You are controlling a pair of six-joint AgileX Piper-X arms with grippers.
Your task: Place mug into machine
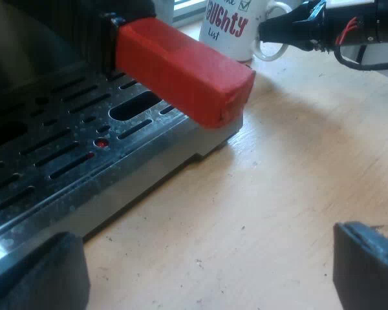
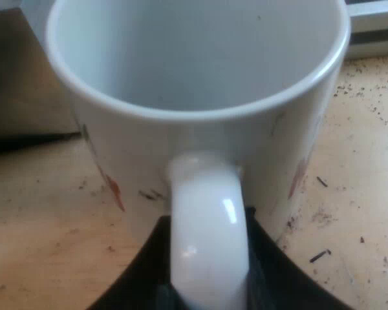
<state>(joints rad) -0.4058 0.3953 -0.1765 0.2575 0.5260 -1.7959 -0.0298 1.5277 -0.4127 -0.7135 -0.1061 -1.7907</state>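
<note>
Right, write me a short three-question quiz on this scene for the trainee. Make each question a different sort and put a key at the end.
1. True or false: the white ceramic mug stands on the espresso machine's slotted metal drip tray.
2. What is the right gripper shut on? A) the mug's looped white handle; B) a measuring glass; C) a blue tamper.
3. Fill in: the left gripper, near the tray's edge, is ___.
Key: 1 false, the mug stands on the pale wooden table; 2 A; 3 open.
</note>
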